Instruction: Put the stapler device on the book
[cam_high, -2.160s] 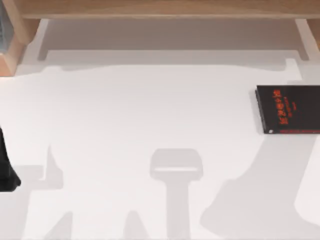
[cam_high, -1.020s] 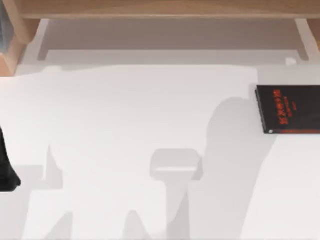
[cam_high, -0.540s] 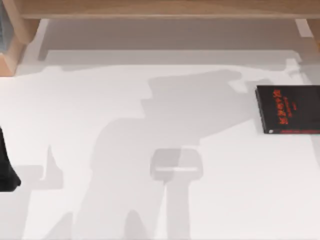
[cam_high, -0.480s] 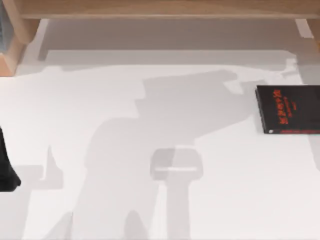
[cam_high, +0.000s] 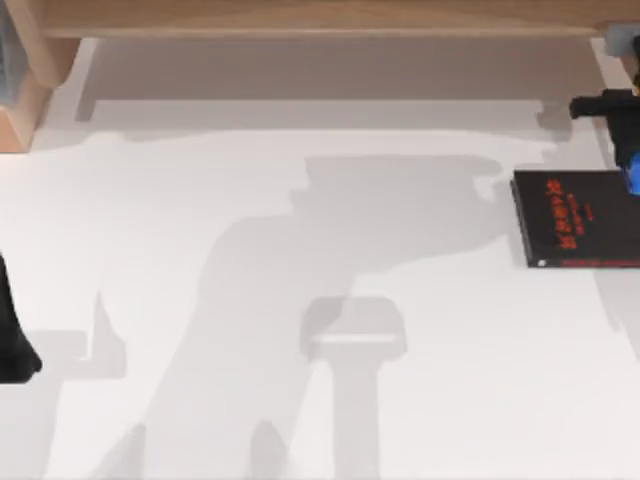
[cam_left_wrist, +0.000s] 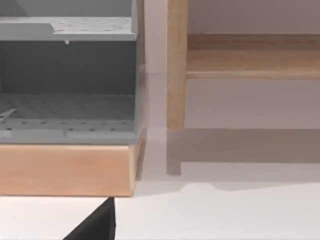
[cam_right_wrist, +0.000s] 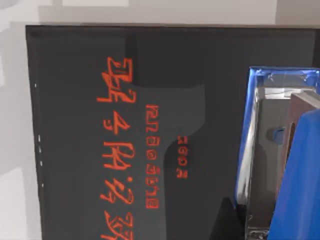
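Note:
The book (cam_high: 580, 218) lies flat at the table's right edge, black with red lettering. My right gripper (cam_high: 630, 160) hangs over its far right corner, shut on the stapler device (cam_high: 633, 180), a small bright blue piece. In the right wrist view the stapler device (cam_right_wrist: 295, 165) sits close over the book (cam_right_wrist: 125, 140), its blue shell and metal inner face showing above the black cover. My left gripper (cam_high: 10, 345) is parked at the table's left edge.
A wooden shelf (cam_high: 320, 18) runs along the back of the table. At the far left stands a wooden box with a grey perforated tray (cam_left_wrist: 65, 115), beside a wooden post (cam_left_wrist: 176, 65). Arm shadows lie across the white table (cam_high: 330, 400).
My right arm has come into the top view at the far right, carrying the stapler device over the book. Its shadow has shifted across the table. The left arm has not moved.

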